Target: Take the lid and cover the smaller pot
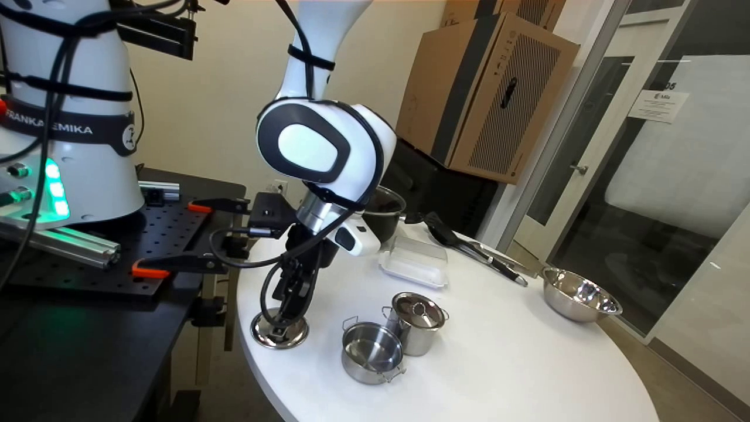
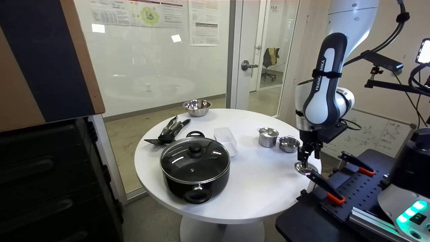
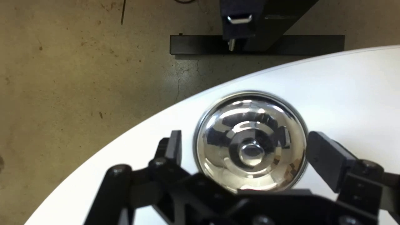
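Note:
The lid (image 3: 250, 125), a round shiny steel disc with a small central knob, lies on the white table close to its edge. It also shows in both exterior views (image 1: 265, 338) (image 2: 311, 168), partly hidden by my gripper. My gripper (image 3: 245, 153) is open above the lid, with a finger on either side of it in the wrist view. It points down at the lid in both exterior views (image 1: 284, 325) (image 2: 307, 161). The smaller pot (image 1: 370, 357), a low shiny steel pot with wire handles, stands open and upright; it also shows in an exterior view (image 2: 289, 144).
A taller steel pot with its own lid (image 1: 417, 340) stands right beside the smaller pot. A large black pot with glass lid (image 2: 195, 168), a clear plastic container (image 2: 225, 139), black utensils (image 2: 169, 132) and a steel bowl (image 2: 197, 107) are farther off. Clamps (image 2: 324, 185) stand near the table edge.

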Robot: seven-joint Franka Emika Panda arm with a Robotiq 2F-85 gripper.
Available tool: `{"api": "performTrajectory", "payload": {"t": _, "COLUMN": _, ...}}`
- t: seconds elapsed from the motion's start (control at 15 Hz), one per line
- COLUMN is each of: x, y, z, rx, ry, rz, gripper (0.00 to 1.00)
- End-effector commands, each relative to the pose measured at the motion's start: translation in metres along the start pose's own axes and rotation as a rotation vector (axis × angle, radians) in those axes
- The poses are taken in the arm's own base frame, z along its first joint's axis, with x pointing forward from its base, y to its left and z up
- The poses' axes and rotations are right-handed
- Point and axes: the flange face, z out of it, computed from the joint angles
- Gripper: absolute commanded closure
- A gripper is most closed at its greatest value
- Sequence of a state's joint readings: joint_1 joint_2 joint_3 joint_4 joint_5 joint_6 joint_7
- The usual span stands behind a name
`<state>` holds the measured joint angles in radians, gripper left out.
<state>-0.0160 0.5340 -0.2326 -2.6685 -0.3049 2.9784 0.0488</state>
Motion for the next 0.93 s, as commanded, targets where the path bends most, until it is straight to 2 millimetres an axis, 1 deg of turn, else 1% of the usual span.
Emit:
{"api": "performTrajectory", "payload": {"t": 0.0, "x": 0.011, "y": -0.006, "z": 0.008, "rx": 0.004, "ry": 0.011, "rz": -0.008, "gripper": 0.03}}
{"api": "performTrajectory", "payload": {"t": 0.13, "x": 0.014, "y": -0.006, "z": 0.010, "rx": 0.004, "ry": 0.009, "rz": -0.004, "gripper": 0.27}}
{"api": "performTrajectory", "payload": {"t": 0.2, "x": 0.016, "y": -0.006, "z": 0.011, "rx": 0.005, "ry": 0.009, "rz": -0.001, "gripper": 0.28}}
{"api": "performTrajectory", "payload": {"t": 0.33, "x": 0.018, "y": -0.006, "z": 0.013, "rx": 0.005, "ry": 0.007, "rz": 0.003, "gripper": 0.40}}
{"api": "performTrajectory", "payload": {"t": 0.53, "x": 0.019, "y": -0.005, "z": 0.015, "rx": 0.005, "ry": 0.005, "rz": 0.015, "gripper": 0.66}}
{"api": "performTrajectory", "payload": {"t": 0.73, "x": 0.020, "y": -0.001, "z": 0.014, "rx": 0.005, "ry": 0.006, "rz": 0.029, "gripper": 0.88}}
{"api": "performTrajectory", "payload": {"t": 0.8, "x": 0.021, "y": -0.001, "z": 0.013, "rx": 0.005, "ry": 0.009, "rz": 0.031, "gripper": 0.94}}
{"api": "performTrajectory", "payload": {"t": 0.87, "x": 0.021, "y": -0.001, "z": 0.013, "rx": 0.005, "ry": 0.009, "rz": 0.033, "gripper": 0.95}}
